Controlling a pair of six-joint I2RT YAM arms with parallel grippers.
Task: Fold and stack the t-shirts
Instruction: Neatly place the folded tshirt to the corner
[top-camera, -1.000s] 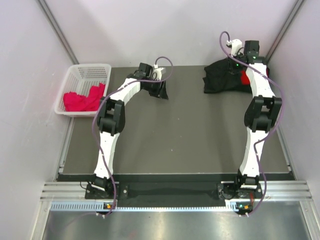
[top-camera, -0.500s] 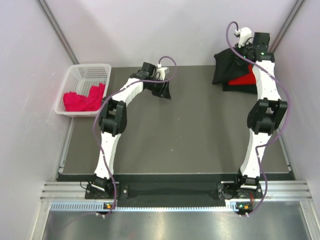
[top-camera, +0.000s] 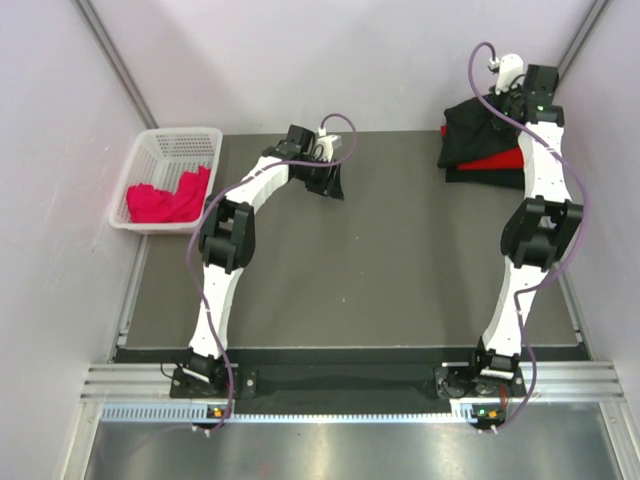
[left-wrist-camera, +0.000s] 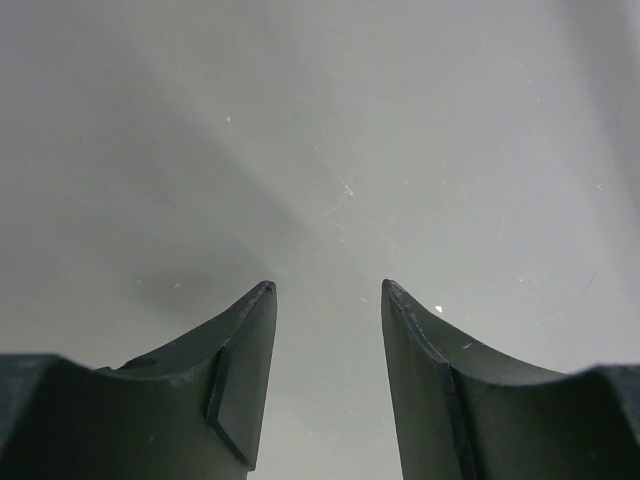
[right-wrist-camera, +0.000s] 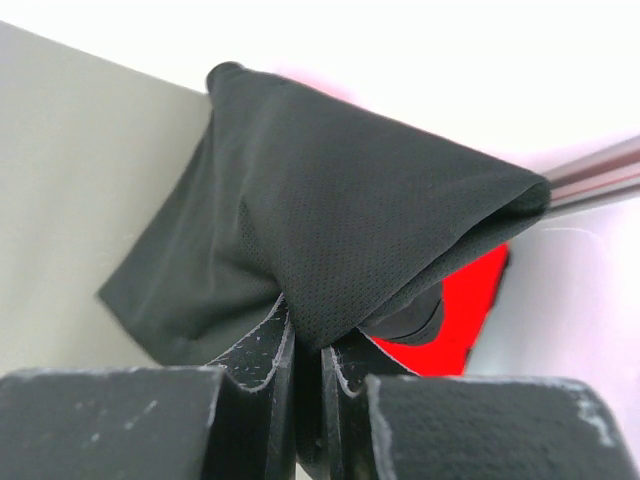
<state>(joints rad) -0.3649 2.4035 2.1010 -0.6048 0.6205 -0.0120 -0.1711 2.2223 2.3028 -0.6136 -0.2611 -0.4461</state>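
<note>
Folding looks to be the step in hand. The right fingers (right-wrist-camera: 262, 350) are pinched tight on a doubled edge of the black shirt (right-wrist-camera: 330, 210), raised above the far right corner of the table (top-camera: 380, 260). The rest of that shirt hangs down and lies bunched in the corner, over a red shirt (top-camera: 497, 160) whose near edge shows beneath it.

The left fingers (left-wrist-camera: 245, 360) stand wide apart and hold nothing. They hover over bare table near the far edge, well apart from both shirts. A pink-red shirt (top-camera: 165, 200) lies crumpled in the basket (top-camera: 175, 137) at the left, not yet folded.

The next move probably calls for carrying the held edge across and laying it flat, so the black shirt doubles neatly on the red one, then letting go. The cloth is limp and may bunch or drag the red shirt askew; the free arm could pin it.
</note>
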